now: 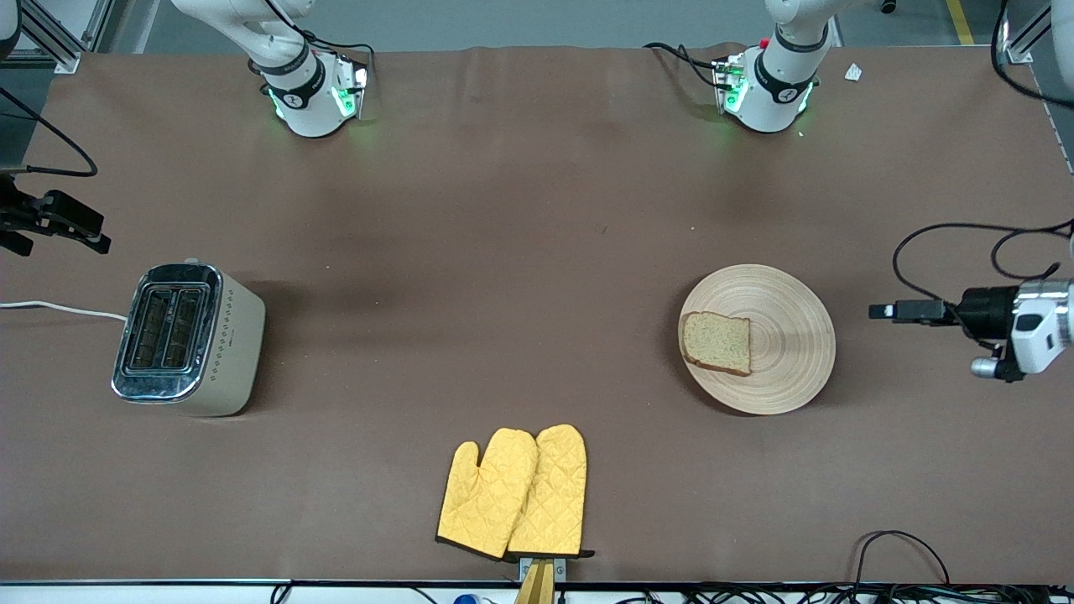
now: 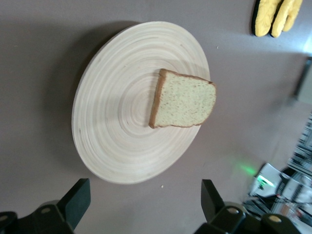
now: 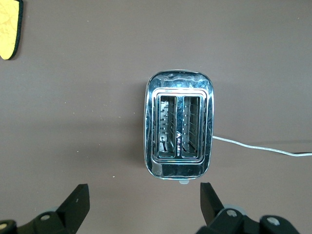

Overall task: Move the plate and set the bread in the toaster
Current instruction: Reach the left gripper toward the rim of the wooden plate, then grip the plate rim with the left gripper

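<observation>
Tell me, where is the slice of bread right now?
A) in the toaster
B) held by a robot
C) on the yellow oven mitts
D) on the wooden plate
D: the bread lies flat on the plate, off-centre toward the toaster's end of the table.

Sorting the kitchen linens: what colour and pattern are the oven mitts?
Yellow oven mitts, quilted in a diamond pattern, with dark trim at the cuffs. The front view shows it best.
</observation>
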Available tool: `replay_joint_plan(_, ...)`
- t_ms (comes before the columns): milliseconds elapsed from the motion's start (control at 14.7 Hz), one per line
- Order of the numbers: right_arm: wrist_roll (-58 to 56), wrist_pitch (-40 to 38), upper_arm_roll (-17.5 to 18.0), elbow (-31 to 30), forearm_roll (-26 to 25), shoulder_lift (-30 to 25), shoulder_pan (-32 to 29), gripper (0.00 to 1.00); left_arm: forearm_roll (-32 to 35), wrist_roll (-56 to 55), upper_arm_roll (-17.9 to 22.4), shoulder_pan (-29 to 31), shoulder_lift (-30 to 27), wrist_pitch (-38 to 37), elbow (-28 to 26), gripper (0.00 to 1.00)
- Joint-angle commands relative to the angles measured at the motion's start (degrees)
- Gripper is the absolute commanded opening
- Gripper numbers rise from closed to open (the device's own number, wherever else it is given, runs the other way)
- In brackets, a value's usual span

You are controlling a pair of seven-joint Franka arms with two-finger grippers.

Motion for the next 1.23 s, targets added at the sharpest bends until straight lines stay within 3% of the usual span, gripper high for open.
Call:
replay_joint_plan(0,0.1,0.3,-0.1,-0.4,1.4,-0.3,0.0,1.00,-3.2,4.9,-0.5,0.7,7.1,-0.7,4.6,1.00)
replay_joint_plan(476,0.0,0.2,-0.1,-0.5,1.8,-0.2,-0.2,1.00,-6.0,16.4,-0.5,1.0,15.5,4.4,4.6,1.00)
replay_joint_plan(545,0.0,0.2,-0.1,-0.5,1.9,-0.2,-0.2,1.00,-6.0,16.4,-0.5,0.9,15.7,4.4,4.6,0.95)
replay_joint_plan(749,0.0,0.2,-0.1,-0.5,1.9,-0.2,-0.4,1.00,-6.0,17.8,-0.5,0.9,15.9,4.4,4.5,0.33)
replay_joint_plan(817,0.0,0.2,-0.1,-0.5,1.9,-0.2,-0.4,1.00,-5.9,19.5,-0.4,0.9,16.1,4.4,4.5,0.21)
replay_joint_plan(953,0.0,0.2,-0.1,-0.5,1.9,-0.2,-0.3,1.00,-5.9,23.6,-0.5,0.9,16.6,4.4,4.5,0.02)
replay_joint_plan(1157,0.0,0.2,-0.1,-0.5,1.9,-0.2,-0.4,1.00,-5.9,26.9,-0.5,0.9,16.7,4.4,4.5,0.00)
